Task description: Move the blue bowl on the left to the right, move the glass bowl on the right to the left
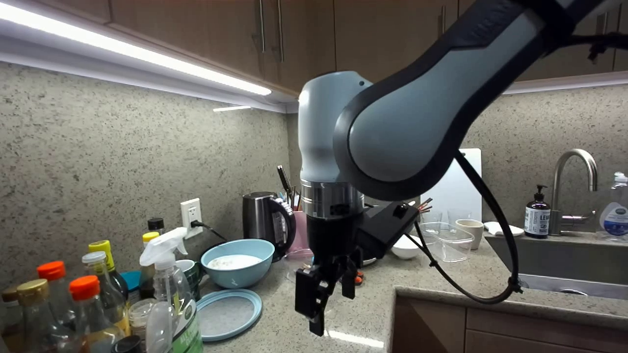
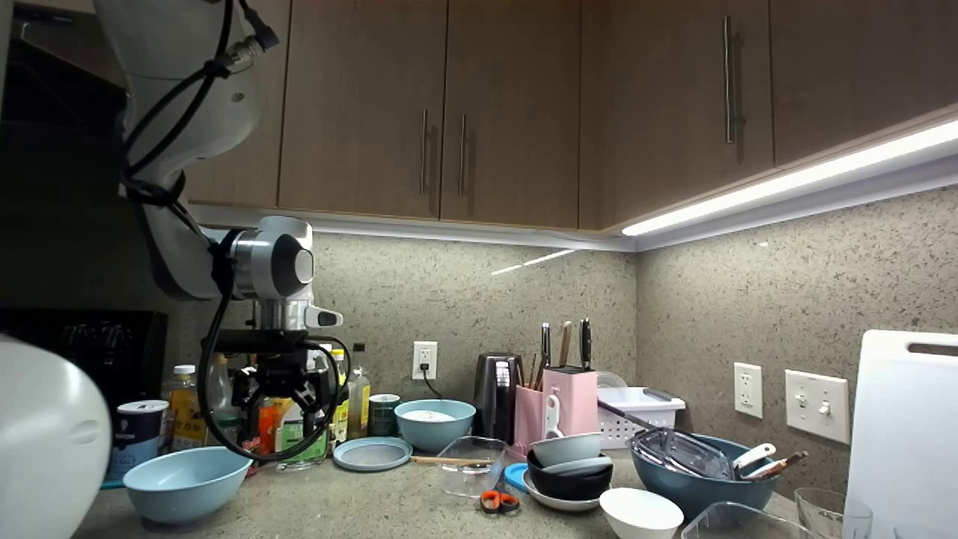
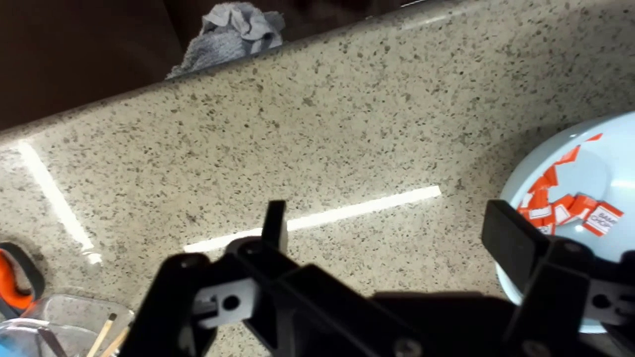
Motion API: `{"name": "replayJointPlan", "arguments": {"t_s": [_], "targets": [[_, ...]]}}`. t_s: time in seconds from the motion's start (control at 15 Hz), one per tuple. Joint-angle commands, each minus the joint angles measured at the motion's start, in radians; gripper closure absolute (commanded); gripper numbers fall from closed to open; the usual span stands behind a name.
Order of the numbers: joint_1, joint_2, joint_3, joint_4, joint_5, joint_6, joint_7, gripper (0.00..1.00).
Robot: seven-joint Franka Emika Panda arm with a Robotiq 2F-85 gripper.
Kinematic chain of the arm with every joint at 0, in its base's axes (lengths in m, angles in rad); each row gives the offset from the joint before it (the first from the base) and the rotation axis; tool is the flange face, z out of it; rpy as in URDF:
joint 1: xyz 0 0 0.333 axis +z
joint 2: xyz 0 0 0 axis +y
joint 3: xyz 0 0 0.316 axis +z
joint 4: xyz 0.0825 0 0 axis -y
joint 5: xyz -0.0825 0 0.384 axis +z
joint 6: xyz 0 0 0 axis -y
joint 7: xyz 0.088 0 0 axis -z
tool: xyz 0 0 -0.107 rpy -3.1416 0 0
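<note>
Black and blocky, the claw (image 3: 387, 225) hangs above the worktop (image 3: 297, 148), its two fingers (image 3: 274, 223) spread well apart with speckled, glossy surface showing between them. At the left of an exterior view stands the blue bowl (image 2: 183, 498): pale, smooth and round, flaring to a wide rim, with orange-red and white packets (image 3: 585, 208) lying inside. In the wrist view a finger overlaps its edge. Over on the opposite side of that view is the clear bowl (image 2: 464, 480), small, colourless, thin-walled and round-cornered; whether it is glass or plastic I cannot tell. Thin wooden sticks (image 3: 101, 334) overlap it, and scissors (image 2: 499, 500) with orange and black handles lie beside it. Farther out come a second bowl (image 2: 436, 436) of similar pale blue holding something white, a dark, shiny kettle (image 2: 494, 397), a pink knife block (image 2: 572, 404), a small white bowl (image 2: 641, 515), opaque and smooth, and a larger clear tub (image 1: 449, 250).
</note>
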Motion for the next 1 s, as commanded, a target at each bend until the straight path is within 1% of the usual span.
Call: {"name": "replayJointPlan", "arguments": {"t_s": [0.0,0.07,0.13,0.27,0.4,0.6,0.93], "targets": [[0.023,0.030,-0.002,0.011,0.249,0.078,-0.163,0.00],[0.033,0.063,0.005,0.036,0.328,0.086,-0.207,0.00],[0.040,0.088,0.011,0.053,0.368,0.089,-0.219,0.00],[0.055,0.152,0.025,0.096,0.367,0.093,-0.190,0.00],[0.072,0.230,0.032,0.147,0.316,0.089,-0.154,0.00],[0.091,0.361,0.019,0.258,0.237,0.022,-0.140,0.00],[0.127,0.507,0.000,0.425,0.144,-0.077,-0.135,0.00]]}}
